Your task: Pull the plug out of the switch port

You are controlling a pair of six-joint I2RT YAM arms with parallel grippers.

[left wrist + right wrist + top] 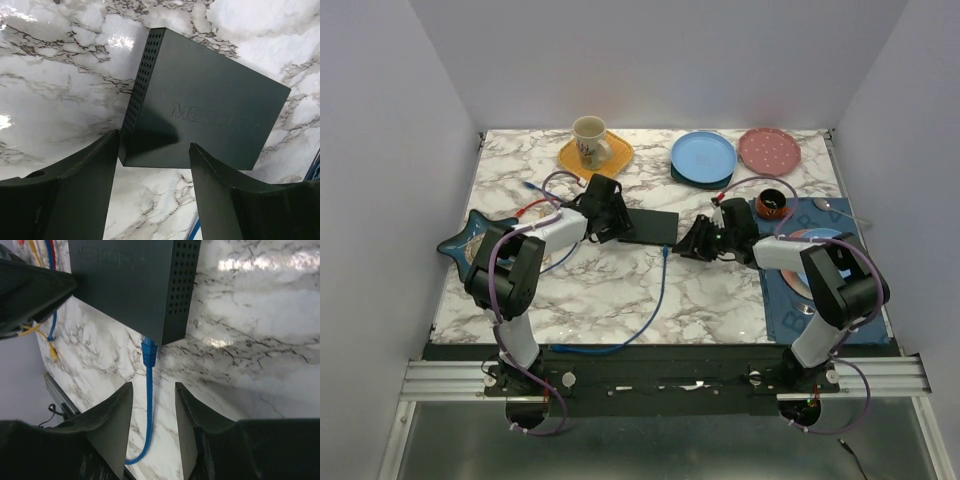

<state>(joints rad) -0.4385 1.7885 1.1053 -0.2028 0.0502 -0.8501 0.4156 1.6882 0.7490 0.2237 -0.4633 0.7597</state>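
Approach seemed the step: left tool and right tool both gaped, the right astride the thin blue cable just short of the blue plastic plug seated in the switch port of the flat matte-black rectangular box, so the next move called for clamping that plug

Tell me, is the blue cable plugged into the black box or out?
Plugged in: in the right wrist view the blue plug meets the edge of the black box with no gap.

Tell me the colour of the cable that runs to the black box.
Blue, both the cable and its plug; the right wrist view shows it best.
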